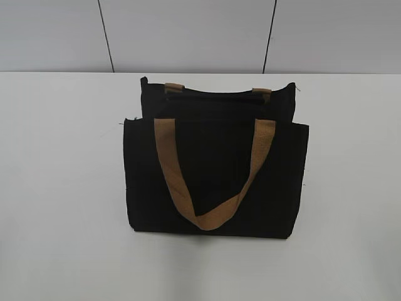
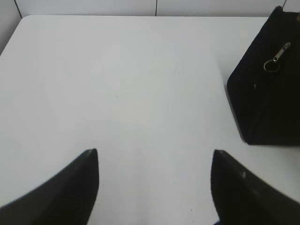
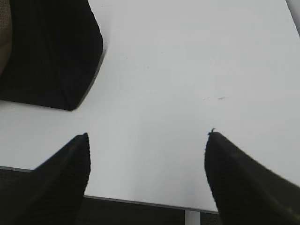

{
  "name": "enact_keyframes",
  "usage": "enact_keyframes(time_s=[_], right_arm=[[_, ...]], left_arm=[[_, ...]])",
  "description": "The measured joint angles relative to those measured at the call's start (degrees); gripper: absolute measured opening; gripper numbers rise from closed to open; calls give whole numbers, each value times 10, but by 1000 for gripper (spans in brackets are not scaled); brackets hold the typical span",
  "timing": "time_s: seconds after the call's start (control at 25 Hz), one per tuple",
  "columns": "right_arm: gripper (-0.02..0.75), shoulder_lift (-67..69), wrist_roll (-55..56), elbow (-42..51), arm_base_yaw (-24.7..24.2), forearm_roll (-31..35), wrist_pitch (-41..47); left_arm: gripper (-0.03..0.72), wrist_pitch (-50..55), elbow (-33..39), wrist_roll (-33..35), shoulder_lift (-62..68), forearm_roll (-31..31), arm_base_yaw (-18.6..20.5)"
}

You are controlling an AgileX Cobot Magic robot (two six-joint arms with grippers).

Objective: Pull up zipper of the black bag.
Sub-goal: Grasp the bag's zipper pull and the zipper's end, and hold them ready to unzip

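Note:
The black bag (image 1: 216, 169) stands upright in the middle of the white table, with two tan webbing handles; the front handle (image 1: 210, 182) hangs down over the front panel. In the left wrist view the bag's end (image 2: 267, 93) is at the right edge, and the small metal zipper pull (image 2: 276, 58) with a ring hangs near its top. In the right wrist view the bag's other end (image 3: 51, 51) fills the upper left. My left gripper (image 2: 154, 154) is open and empty over bare table, left of the bag. My right gripper (image 3: 146, 136) is open and empty near the table's front edge. Neither gripper shows in the exterior view.
The white table (image 1: 62, 188) extends on both sides of the bag. A grey panelled wall (image 1: 188, 31) stands behind it. The table's front edge (image 3: 140, 201) runs below my right gripper, with a white leg beneath.

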Motion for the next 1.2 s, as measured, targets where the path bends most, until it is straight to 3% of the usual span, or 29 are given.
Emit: enact_keyframes(time_s=[0.2,0.44,0.72,1.08,1.2], right_arm=[[576,0,0,0,0,0,0],[576,0,0,0,0,0,0],[576,0,0,0,0,0,0],[576,0,0,0,0,0,0],[576,0,0,0,0,0,0]], left_arm=[[558,0,0,0,0,0,0],[477,-36,-10,0,0,0,0],[461,-284,-1,0,32,21,0],[440,-696,92,0,237,28,-1],[421,-787,115,-6,336,56,-12]])
